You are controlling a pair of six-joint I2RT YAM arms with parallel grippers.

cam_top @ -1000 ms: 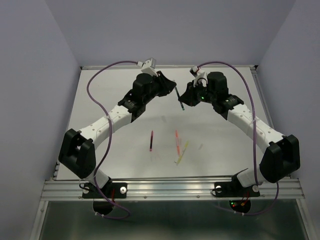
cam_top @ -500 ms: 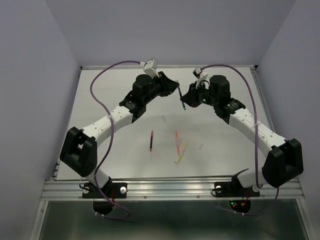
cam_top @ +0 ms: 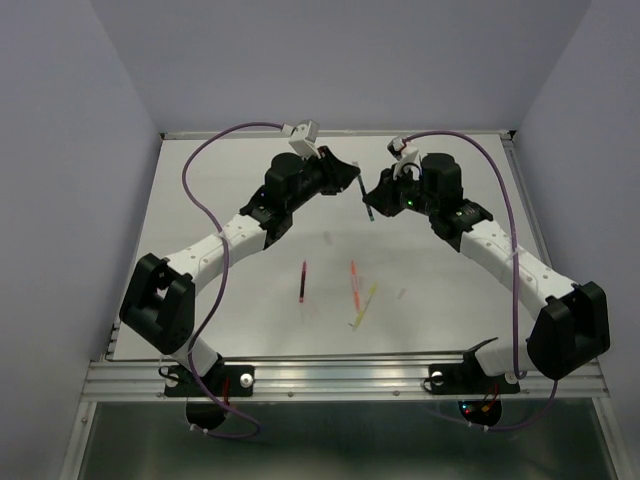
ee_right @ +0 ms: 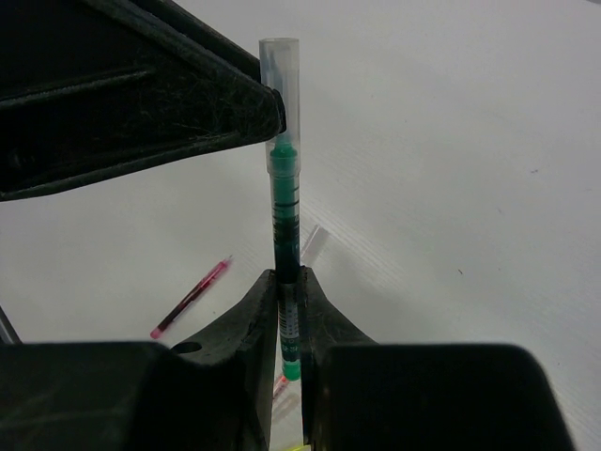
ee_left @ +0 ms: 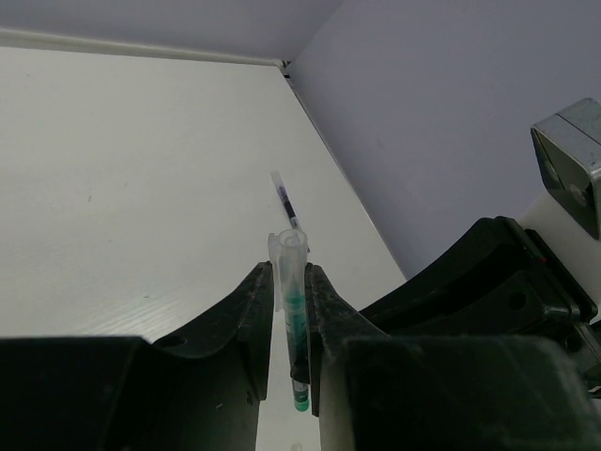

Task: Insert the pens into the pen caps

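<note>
The right claw is pinched on a slim green stick pen, held coaxial with the pale translucent tubular cap gripped by the left claw, just to its left.

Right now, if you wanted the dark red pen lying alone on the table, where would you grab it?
Probably the middle of the maroon pen, coming straight down, fingers on its long sides: it lies flat on the table, thin and straight.

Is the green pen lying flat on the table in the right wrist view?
No, the green pen stands upright between the fingers of the right gripper, with its upper end inside the clear pen cap.
</note>
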